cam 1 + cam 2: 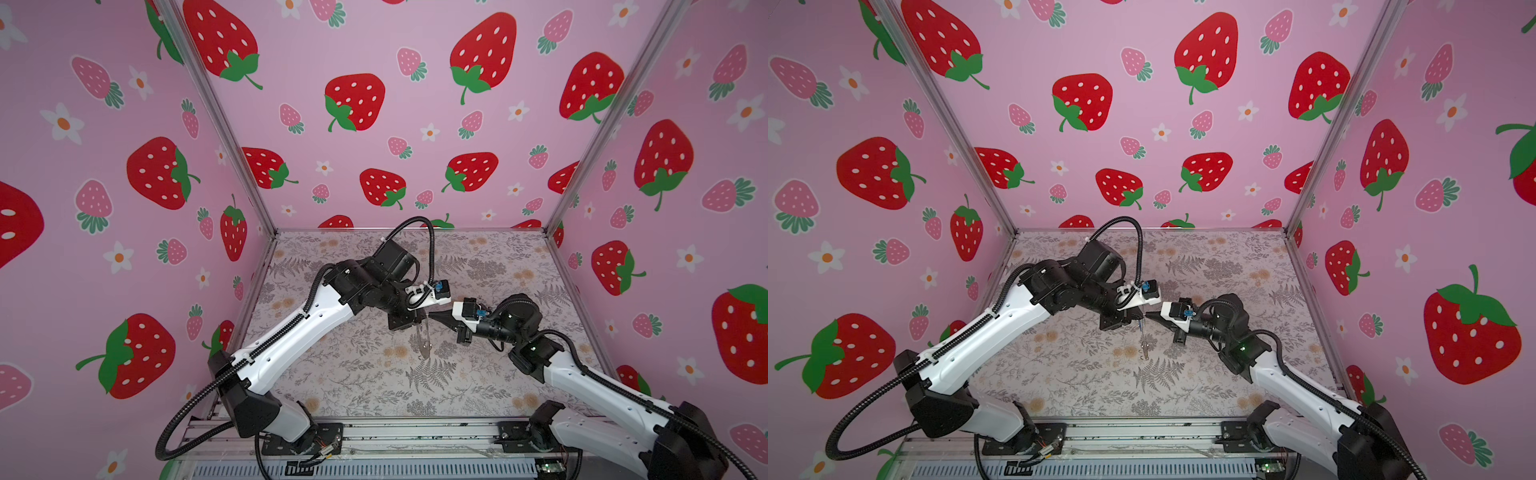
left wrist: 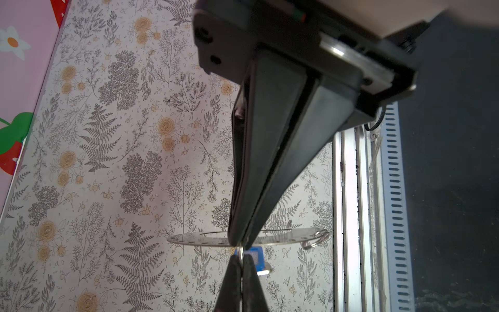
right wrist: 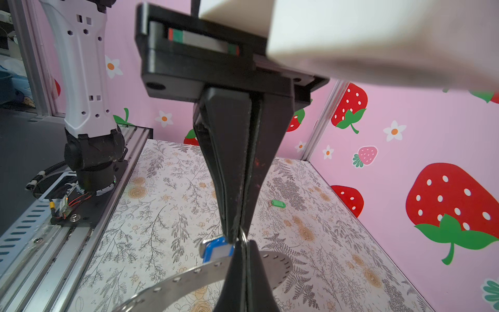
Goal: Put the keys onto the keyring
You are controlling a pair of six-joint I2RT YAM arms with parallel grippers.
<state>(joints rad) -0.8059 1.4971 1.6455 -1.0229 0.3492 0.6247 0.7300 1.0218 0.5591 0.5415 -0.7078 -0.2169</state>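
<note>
Both grippers meet tip to tip in the air over the middle of the table. My left gripper (image 2: 240,240) (image 1: 420,319) is shut on the rim of the keyring (image 2: 189,240) (image 1: 424,340) (image 3: 175,282), a flat grey ring with small holes, which hangs edge-on in both top views. My right gripper (image 3: 237,237) (image 1: 432,318) is shut on the thin wire loop of the blue key (image 3: 217,250) (image 2: 256,256), right against the keyring's rim. The green key (image 3: 278,203) lies alone on the table beyond them.
A small split ring (image 2: 316,237) hangs on the keyring's far end. The floral table (image 1: 478,374) is walled in by pink strawberry panels (image 1: 124,208). An aluminium rail (image 1: 374,432) with both arm bases runs along the front edge.
</note>
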